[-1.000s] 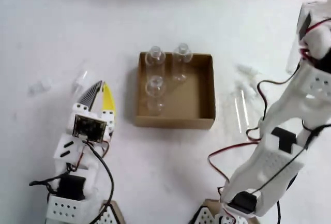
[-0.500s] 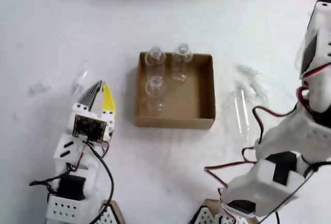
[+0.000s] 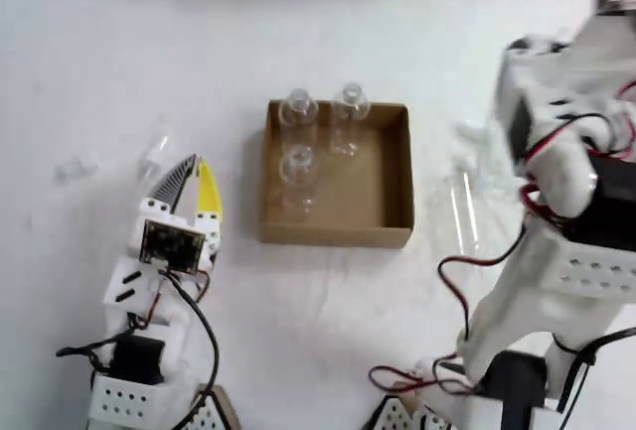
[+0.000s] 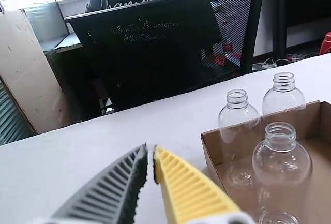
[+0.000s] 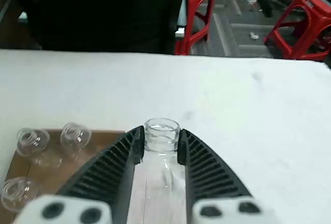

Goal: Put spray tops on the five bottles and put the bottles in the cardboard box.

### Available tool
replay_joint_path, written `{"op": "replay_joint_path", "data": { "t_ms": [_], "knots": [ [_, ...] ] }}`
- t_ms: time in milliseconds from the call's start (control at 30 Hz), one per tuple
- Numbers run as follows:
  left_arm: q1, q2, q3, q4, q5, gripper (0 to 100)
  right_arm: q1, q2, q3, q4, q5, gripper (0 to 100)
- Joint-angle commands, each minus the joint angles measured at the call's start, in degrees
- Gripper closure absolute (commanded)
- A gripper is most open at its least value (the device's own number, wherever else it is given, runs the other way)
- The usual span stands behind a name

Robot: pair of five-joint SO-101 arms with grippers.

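Just right of the left gripper [image 3: 197,162]: a cardboard box [image 3: 338,234] holding three uncapped bottles [image 3: 298,167].
Left gripper fingers are together, low by the worktop [image 3: 298,53]. The right wrist view reveals the right gripper [image 5: 161,141] clamped on a fourth bottle [image 5: 162,130], with the box off to its side.

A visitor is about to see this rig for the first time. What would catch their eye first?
Probably the cardboard box in the middle of the table, with three bottles standing in it, none with a top. Next, the right end effector, shut on the neck of a fourth bottle above the table right of the box. The grey-and-yellow left end effector sits shut left of the box.
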Motion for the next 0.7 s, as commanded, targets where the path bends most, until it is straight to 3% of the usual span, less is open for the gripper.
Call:
{"op": "replay_joint_path", "data": {
  "t_ms": [0, 433, 533, 667],
  "knots": [
    [0.75, -0.4, -0.09, 0.18, -0.7, 98, -2.95, -3.38, 6.77, -3.56, 0.0, 98.2],
    [0.84, -0.4, -0.09, 0.18, -0.7, 98, -13.76, -14.99, 35.34, -15.6, -0.09, 98.2],
    [0.84, -0.4, -0.09, 0.18, -0.7, 98, -14.29, -18.51, 48.18, -28.44, -0.09, 98.2],
    [0.84, -0.4, -0.09, 0.18, -0.7, 98, -12.7, -22.99, 67.25, -53.58, -0.09, 98.2]
  ]
}}
